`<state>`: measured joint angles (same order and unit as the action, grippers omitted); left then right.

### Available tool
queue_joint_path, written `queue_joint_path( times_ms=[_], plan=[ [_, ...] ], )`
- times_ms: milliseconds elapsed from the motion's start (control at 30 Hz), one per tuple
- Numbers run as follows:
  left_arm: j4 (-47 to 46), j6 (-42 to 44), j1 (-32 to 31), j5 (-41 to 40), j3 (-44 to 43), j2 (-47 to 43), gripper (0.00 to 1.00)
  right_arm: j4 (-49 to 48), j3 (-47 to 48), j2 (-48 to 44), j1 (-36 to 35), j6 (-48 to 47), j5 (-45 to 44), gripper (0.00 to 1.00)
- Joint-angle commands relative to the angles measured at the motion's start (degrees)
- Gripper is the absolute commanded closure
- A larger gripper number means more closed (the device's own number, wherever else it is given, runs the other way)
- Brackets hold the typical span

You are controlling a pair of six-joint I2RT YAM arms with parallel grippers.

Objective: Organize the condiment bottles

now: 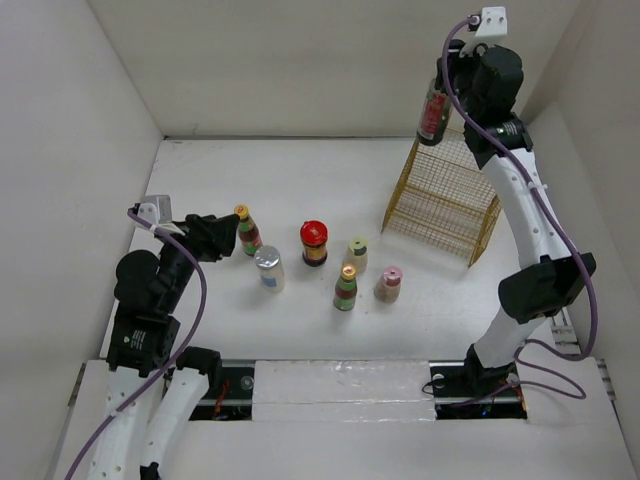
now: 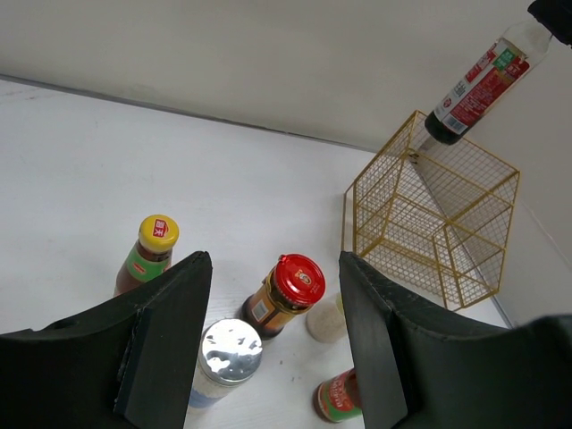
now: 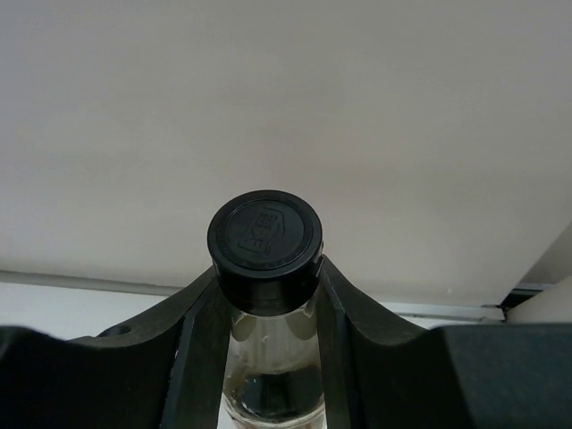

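**Condiment bottles: seven counted, six on the tabletop, one held in the air**

Bottles and jars: 7 in all.
- Red-capped jar (image 1: 314, 242), 1, standing at the middle of the group; the clock directions below are taken from it in the top view.
- Yellow-capped bottles, 2: one (image 1: 243, 230) at 9 o'clock, one (image 1: 346, 288) at 5 o'clock.
- Silver-capped jar (image 1: 269, 268), 1, at 8 o'clock.
- Pale-green-capped jar (image 1: 356, 255), 1, at 3 to 4 o'clock.
- Pink-capped jar (image 1: 389, 284), 1, at 4 o'clock, farther out.
- Tall black-capped bottle (image 1: 433, 112), 1, off the tabletop, with its base near the basket's far top corner. It is outside the basket.

All six tabletop items stand upright and apart from one another.

Gold wire basket (image 1: 445, 200): 1, at 2 o'clock. Nothing shows inside it.

Tools: 2.
- Left tool (image 1: 226, 240): fingers spread with nothing between them, well above the tabletop.
- Right tool (image 3: 268, 273): clamped on the neck of the black-capped bottle, just under the cap.

Hard to make out:
- In the left wrist view, the pale-green-capped jar is half hidden behind a finger.
- In that same view the 5 o'clock bottle is partly hidden behind a finger, and the pink-capped jar is out of frame.
- The right wrist view shows only the held bottle's cap and neck.
- Label text is unreadable throughout.
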<state>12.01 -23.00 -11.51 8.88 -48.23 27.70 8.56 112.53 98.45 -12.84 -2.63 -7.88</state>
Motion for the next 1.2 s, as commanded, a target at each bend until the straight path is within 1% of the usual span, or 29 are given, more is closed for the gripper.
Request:
queue_joint_path(
  times_ms=[0,200,300,433,533,667,900,967,1067,1167],
  plan=[
    [-2.78,-0.20,0.17,0.61,0.06,0.68,0.45,-8.82,3.31,-1.95,1.15,-1.06,1.02,0.92],
    [-2.78,-0.20,0.17,0.61,0.06,0.69,0.45,-9.52,2.79,-0.20,3.87,-1.06,1.64,0.91],
    [-2.78,-0.20,0.17,0.61,0.06,1.21,0.45,-10.57,1.38,-0.19,3.88,-1.06,1.64,0.91],
    [-2.78,-0.20,0.17,0.61,0.06,1.21,0.45,-15.48,-6.07,-1.68,3.88,-0.45,0.94,0.91],
    [-2.78,-0.20,0.17,0.61,0.06,1.21,0.45,-17.34,-9.42,-2.74,4.40,0.17,0.94,0.91],
    [-2.79,-0.20,0.17,0.61,0.06,1.21,0.45,-21.91,-18.28,-3.80,4.40,2.01,-0.46,0.91],
    [-2.78,-0.20,0.17,0.61,0.06,1.21,0.45,-24.90,-25.24,-3.27,4.40,3.95,-0.47,0.91],
    [-3.30,-0.20,0.17,0.61,0.06,1.21,0.45,-25.95,-27.09,-3.27,4.40,4.57,-0.47,0.89],
    [-3.31,-0.20,0.17,0.61,0.06,1.21,0.45,-27.19,-30.35,-3.27,5.55,6.24,0.75,0.82],
    [-3.31,-0.20,0.17,1.13,0.59,1.21,0.45,-27.72,-32.28,-3.27,6.07,7.12,1.46,0.71]
  ],
)
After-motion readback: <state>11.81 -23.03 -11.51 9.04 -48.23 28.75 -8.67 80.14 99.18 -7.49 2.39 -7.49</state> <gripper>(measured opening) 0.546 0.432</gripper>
